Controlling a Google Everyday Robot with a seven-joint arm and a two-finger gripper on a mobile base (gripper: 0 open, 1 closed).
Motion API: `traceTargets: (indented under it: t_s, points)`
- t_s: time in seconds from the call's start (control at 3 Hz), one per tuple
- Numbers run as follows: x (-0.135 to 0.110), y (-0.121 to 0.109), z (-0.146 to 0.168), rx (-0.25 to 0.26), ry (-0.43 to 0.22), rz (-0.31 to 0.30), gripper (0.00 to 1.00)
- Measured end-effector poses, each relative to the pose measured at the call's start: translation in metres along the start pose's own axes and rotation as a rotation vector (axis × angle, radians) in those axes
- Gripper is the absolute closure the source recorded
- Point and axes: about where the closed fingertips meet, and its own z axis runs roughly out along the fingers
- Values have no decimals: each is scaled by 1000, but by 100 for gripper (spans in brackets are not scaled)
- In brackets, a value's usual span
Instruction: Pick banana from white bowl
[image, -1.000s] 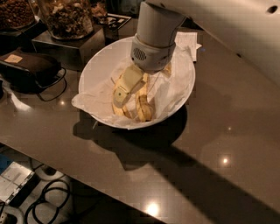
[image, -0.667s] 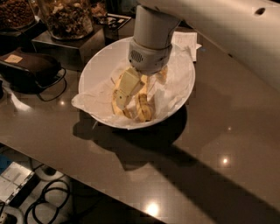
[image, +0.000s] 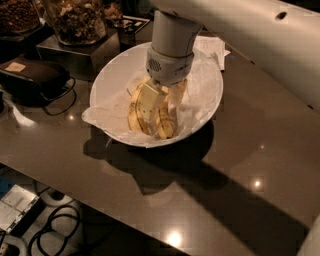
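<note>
Gripper (image: 161, 100) sat low in white bowl (image: 117, 67), upper center; it was part open. Banana (image: 135, 116), yellow, brown-streaked, lay on crinkled paper (image: 200, 90) at its lower left.

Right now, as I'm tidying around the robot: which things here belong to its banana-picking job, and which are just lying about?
Job: gripper, down inside the white bowl; banana.
Lying about: speckled second banana; snack jar; black device with its cord; paper behind the bowl.
</note>
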Motion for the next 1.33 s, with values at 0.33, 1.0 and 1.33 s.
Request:
traceTargets:
  t_s: [0.33,1.0,1.33]
  points:
    - [-2,-4,5,-8,12,9,36]
    - [-5,-14,24,-18,66,45,37]
    - [-6,-19,32,-31,80,59,55]
